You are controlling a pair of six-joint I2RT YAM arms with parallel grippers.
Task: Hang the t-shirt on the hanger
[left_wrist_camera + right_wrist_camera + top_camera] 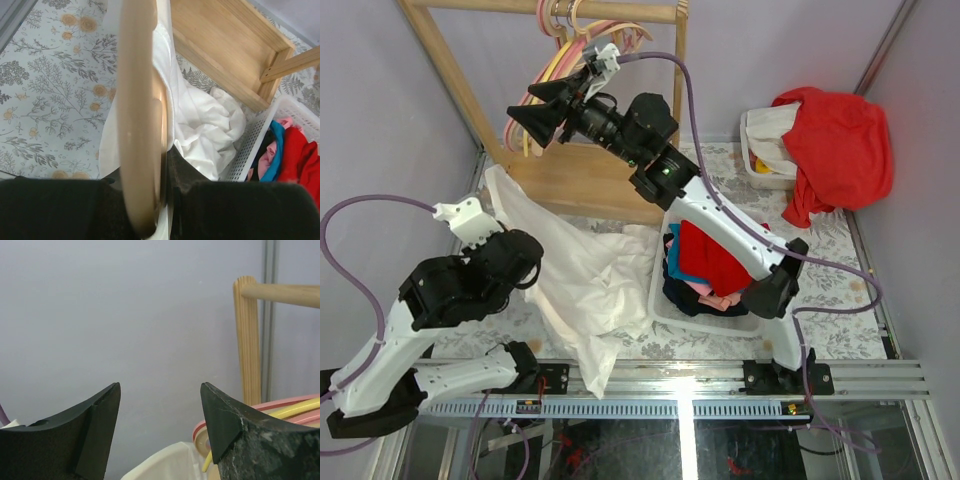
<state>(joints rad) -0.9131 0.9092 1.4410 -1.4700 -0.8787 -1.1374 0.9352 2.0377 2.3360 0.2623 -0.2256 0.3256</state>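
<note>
Sprawled over the bench (840,250), the t-shirt (585,290) lies bunched against the hanger (136,100) clamped in the left hand (145,200), while the right hand (160,387) gapes empty near the pink hangers (548,18), so the cloth's dragging weight could slide it off.

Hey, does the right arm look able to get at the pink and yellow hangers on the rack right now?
Probably yes. The right gripper is open and sits high up, right beside the pink and yellow hangers, with nothing visible between them.
</note>
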